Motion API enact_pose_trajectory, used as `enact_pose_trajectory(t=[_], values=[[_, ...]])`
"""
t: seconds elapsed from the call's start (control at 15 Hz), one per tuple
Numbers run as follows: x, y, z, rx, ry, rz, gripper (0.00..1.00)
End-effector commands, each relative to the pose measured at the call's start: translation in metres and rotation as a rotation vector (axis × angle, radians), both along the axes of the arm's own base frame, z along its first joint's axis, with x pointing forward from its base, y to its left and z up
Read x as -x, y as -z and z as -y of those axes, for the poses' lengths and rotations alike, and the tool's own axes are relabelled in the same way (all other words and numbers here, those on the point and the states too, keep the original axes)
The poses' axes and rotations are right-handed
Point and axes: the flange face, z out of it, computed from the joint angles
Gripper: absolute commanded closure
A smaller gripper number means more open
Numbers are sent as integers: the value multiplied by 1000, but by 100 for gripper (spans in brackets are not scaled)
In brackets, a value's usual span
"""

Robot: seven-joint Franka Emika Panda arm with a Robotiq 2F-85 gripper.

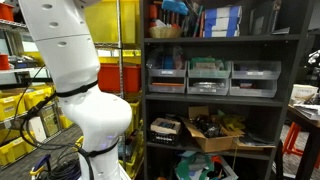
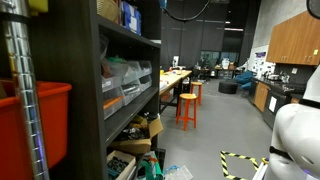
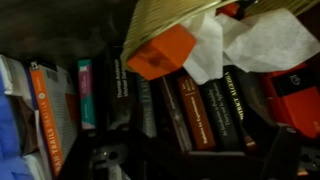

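The wrist view looks into a dim shelf. A row of upright books fills the middle, with more books on the left. In front of them a woven basket stands upright on the shelf, holding an orange block and crumpled white paper. My gripper shows only as dark finger shapes low at the left and right, wide apart, with nothing between them. It hangs in front of the book spines, apart from them. In an exterior view the white arm rises at the left of the black shelf unit.
Grey bins line the middle shelf and a cardboard box sits lower down. Yellow crates stand behind the arm. A red bin, orange stools and long workbenches show in an exterior view.
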Motion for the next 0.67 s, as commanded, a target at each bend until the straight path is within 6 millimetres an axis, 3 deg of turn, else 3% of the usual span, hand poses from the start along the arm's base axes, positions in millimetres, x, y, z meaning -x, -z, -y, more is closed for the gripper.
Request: enact_pose_trajectory(t=[0.0,0.33,0.6], values=[[-32,20,7,16,48,12,0],[-62,60,7,45,71,-37,0],[-59,57,-1,49,67,-9,0]])
